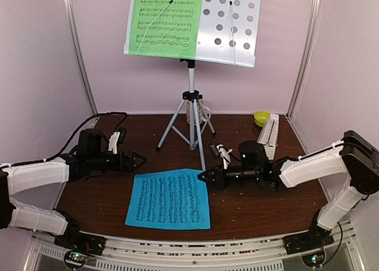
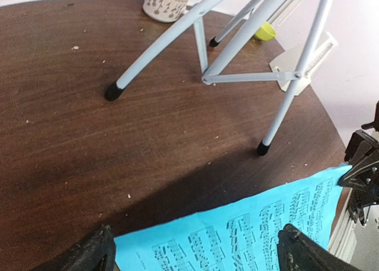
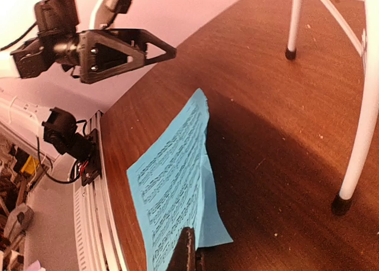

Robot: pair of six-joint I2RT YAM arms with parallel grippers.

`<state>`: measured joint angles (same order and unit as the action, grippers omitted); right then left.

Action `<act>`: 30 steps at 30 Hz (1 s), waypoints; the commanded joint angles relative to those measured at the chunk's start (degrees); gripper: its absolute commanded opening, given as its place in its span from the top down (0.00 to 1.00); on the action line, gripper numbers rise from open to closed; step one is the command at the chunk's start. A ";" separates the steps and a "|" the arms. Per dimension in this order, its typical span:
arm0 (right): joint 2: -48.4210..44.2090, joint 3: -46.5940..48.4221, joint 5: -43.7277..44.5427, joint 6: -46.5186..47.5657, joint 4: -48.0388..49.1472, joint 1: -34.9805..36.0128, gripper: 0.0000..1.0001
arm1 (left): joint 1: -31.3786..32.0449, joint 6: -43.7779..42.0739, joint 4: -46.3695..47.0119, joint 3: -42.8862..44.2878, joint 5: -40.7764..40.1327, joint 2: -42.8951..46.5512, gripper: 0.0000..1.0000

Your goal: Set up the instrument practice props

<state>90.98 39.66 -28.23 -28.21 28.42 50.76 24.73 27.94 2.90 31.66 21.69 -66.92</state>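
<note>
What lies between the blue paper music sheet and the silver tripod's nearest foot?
Bare brown tabletop only, between the blue music sheet and tripod foot; left wrist view shows it.

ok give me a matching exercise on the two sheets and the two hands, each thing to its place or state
Things:
1 green sheet
2 blue sheet
3 left hand
4 right hand

Place or state:
a shut on a paper edge
b up on the stand
c open, holding nothing
d lying on the table

Pairs: 1-b, 2-d, 3-c, 4-a
</note>
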 commanded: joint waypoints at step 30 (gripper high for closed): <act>-37.40 -10.58 -3.70 29.61 -3.41 -0.13 1.00 | 4.82 -4.25 62.97 -13.49 21.98 -3.48 0.49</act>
<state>55.27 28.73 -32.27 2.17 25.67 50.76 28.40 25.41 56.71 15.51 40.32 -70.37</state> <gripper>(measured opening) 0.009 0.688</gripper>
